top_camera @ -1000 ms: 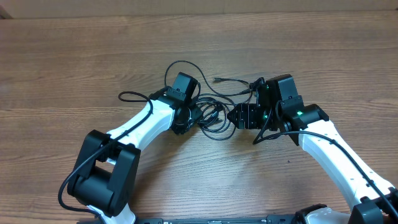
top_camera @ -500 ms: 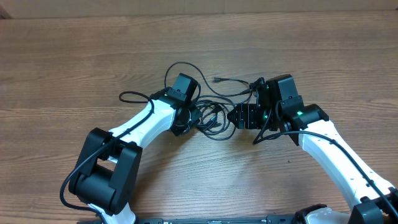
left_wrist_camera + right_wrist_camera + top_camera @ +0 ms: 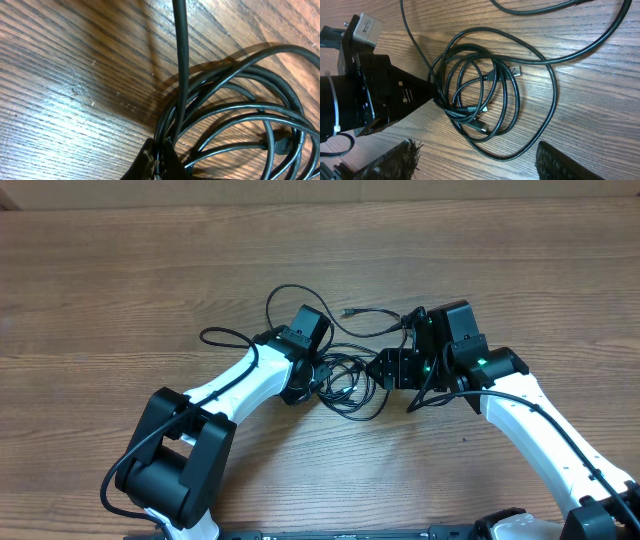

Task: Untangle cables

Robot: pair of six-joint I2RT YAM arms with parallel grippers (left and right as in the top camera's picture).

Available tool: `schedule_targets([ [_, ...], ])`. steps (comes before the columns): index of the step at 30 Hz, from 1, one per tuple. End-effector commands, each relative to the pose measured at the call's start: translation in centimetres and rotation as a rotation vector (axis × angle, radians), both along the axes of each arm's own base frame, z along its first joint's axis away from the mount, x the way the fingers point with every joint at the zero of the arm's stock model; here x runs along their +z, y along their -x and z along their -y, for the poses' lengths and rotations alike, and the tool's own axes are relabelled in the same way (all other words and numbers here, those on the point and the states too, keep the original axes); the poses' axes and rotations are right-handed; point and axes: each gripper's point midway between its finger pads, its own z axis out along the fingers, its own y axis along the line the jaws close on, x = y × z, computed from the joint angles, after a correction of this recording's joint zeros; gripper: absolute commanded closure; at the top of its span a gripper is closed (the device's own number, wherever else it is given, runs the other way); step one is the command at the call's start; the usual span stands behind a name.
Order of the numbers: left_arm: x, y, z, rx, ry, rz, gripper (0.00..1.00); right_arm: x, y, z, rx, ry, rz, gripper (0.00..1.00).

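The cables (image 3: 345,375) are thin black cords coiled in a loose bundle at the middle of the table, with strands running up and left. The coils also show in the right wrist view (image 3: 485,95) and the left wrist view (image 3: 235,110). My left gripper (image 3: 312,378) is at the bundle's left edge, its fingers (image 3: 161,159) shut on a few strands. My right gripper (image 3: 385,370) sits just right of the bundle, its fingers (image 3: 480,160) wide open and empty, near the coils.
A small plug end (image 3: 349,310) lies above the bundle. A cable loop (image 3: 215,337) lies left of the left arm. The wooden table (image 3: 120,280) extends around the arms.
My left gripper has shifted slightly down and closed on a few strands. The right arm has not moved.
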Motion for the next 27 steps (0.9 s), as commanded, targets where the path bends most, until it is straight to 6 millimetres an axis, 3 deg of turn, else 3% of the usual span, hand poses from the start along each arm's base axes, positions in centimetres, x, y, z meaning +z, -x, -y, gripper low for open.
schedule_targets([
  [1, 0.5, -0.2, 1.1, -0.073, 0.035, 0.003, 0.96, 1.4, -0.7, -0.4, 0.005, -0.019, 0.034, 0.24],
  [6, 5.6, -2.3, 3.3, -0.195, 0.11, 0.109, 0.96, 1.4, -0.7, -0.4, 0.005, -0.018, 0.033, 0.22],
  [7, 7.9, -3.0, 4.0, -0.233, 0.133, 0.154, 0.96, 1.4, -0.7, -0.4, 0.005, -0.018, 0.032, 0.22],
  [13, 15.8, -3.9, 5.2, -0.291, 0.191, 0.287, 0.96, 1.2, -0.6, -0.3, 0.005, -0.015, 0.026, 0.21],
  [18, 19.2, -3.4, 5.9, -0.318, 0.258, 0.347, 0.96, 1.1, -0.6, -0.3, 0.003, -0.012, 0.023, 0.25],
  [23, 21.2, -2.7, 6.5, -0.341, 0.318, 0.374, 0.96, 0.9, -0.6, -0.3, 0.003, -0.01, 0.018, 0.3],
  [27, 24.7, -2.2, 8.4, -0.473, 0.437, 0.49, 0.96, 0.9, -0.6, -0.3, 0.003, -0.01, 0.016, 0.29],
])
